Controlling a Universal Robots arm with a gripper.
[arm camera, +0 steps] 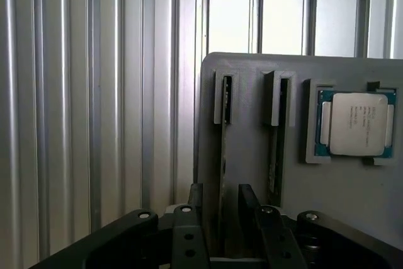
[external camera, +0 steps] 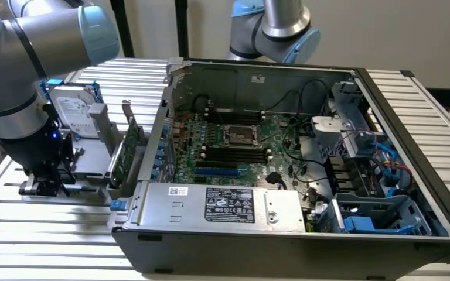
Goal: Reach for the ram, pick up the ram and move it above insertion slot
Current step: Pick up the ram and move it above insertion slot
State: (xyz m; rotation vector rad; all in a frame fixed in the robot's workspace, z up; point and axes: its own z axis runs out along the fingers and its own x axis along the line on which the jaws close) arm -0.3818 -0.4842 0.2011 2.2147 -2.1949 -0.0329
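Over the slatted aluminium table (arm camera: 94,124), the black two-fingered gripper (arm camera: 220,196) is held narrowly open, one finger either side of the thin green ram stick (arm camera: 224,149), seen edge-on in a slot of the grey plastic holder (arm camera: 245,155). Contact between fingers and stick cannot be made out. The square silver processor (arm camera: 356,123) is seated in the same holder, whose far edge is cut off.

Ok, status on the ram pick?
Gripper open, astride the ram. Ram on edge in gray holder slot, not yet lifted. Second stick one slot over, nothing blocking.
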